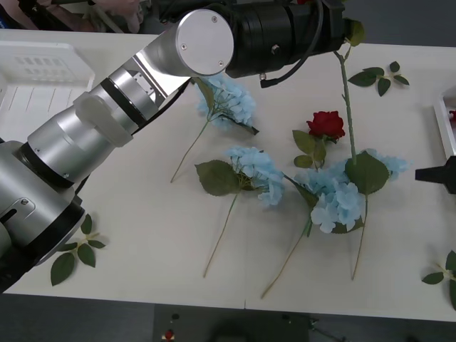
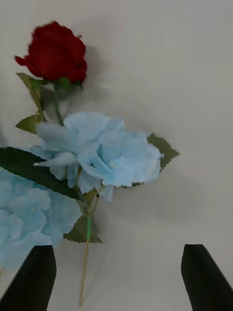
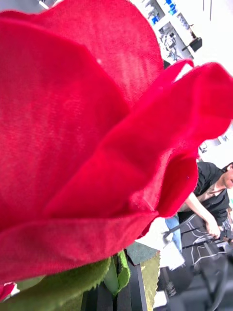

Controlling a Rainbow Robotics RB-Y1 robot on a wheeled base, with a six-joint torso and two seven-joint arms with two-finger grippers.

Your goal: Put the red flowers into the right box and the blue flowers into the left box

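Note:
My left gripper (image 1: 333, 37) is raised over the table's far side, shut on a red flower; its green stem (image 1: 346, 96) hangs down from it, and its bloom (image 3: 97, 131) looms close in the left wrist view. A second red flower (image 1: 326, 125) (image 2: 54, 51) lies on the table among the blue flowers (image 1: 335, 194) (image 2: 104, 150). Other blue flowers lie at the middle (image 1: 253, 171) and farther back (image 1: 231, 100). My right gripper (image 2: 116, 282) hovers open to the right of the blue flowers; its dark tip (image 1: 438, 174) is at the right edge. The left box (image 1: 35, 78) is far left, the right box (image 1: 443, 121) far right.
Loose green leaf sprigs lie at the near left (image 1: 77, 251), the far right (image 1: 381, 75) and the near right corner (image 1: 445, 274). Something red (image 1: 452, 114) lies inside the right box. My left arm (image 1: 107, 121) crosses the table's left half. The table's front edge is near.

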